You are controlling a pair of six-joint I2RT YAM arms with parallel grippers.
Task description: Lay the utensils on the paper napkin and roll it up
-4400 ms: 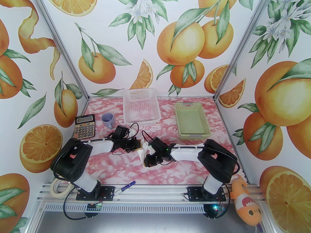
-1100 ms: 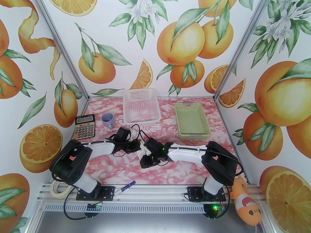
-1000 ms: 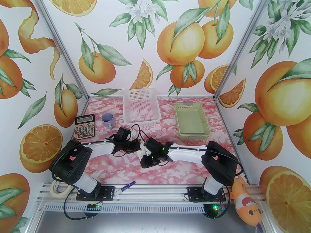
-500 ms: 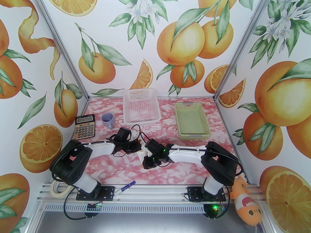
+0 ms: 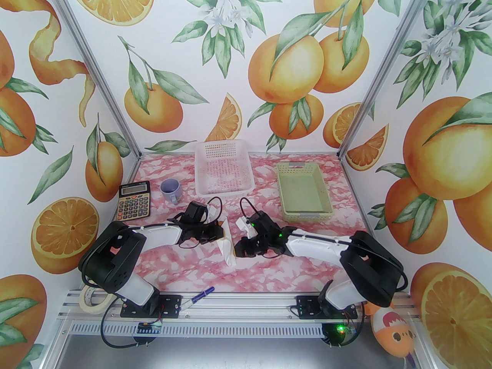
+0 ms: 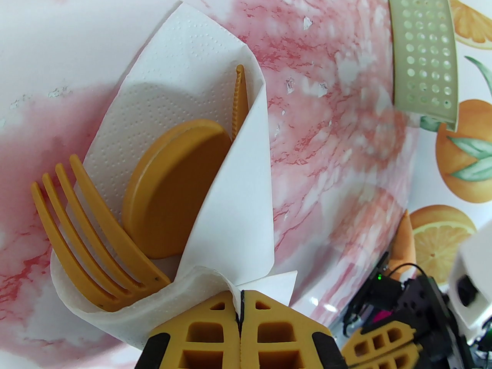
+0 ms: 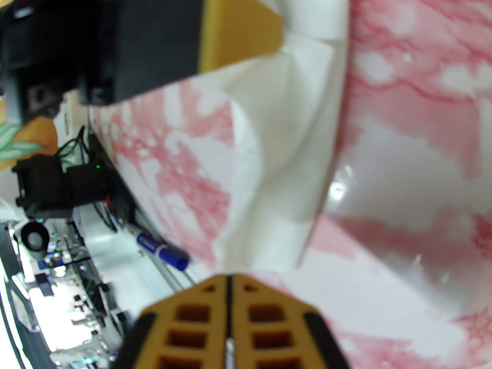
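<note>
**Handles covered, edges cropped, one view blurred**
In the left wrist view, the handles of the fork (image 6: 90, 227) and the spoon (image 6: 173, 190) are hidden inside the folded paper napkin (image 6: 234, 206). A ribbed orange strip (image 6: 239, 98) is mostly covered and cannot be identified. The left gripper (image 6: 241, 298) is cut off by the lower edge. The right wrist view is blurred, and the right gripper (image 7: 228, 283) is cropped at the bottom. From above, the plush toy (image 5: 394, 331) is partly hidden by the right arm (image 5: 371, 267).

Boxed in by walls (image 5: 269, 33) printed with whole oranges, slices, green leaves and white blossom. Framed at the back corners by slanting aluminium posts (image 5: 108, 90). Floored with a pink-and-white marbled desk (image 5: 192, 263) (glossy, with glare in the wrist views). Edged along the bottom of the frame by a slotted metal rail (image 5: 238, 306). Lit brightly and evenly.
</note>
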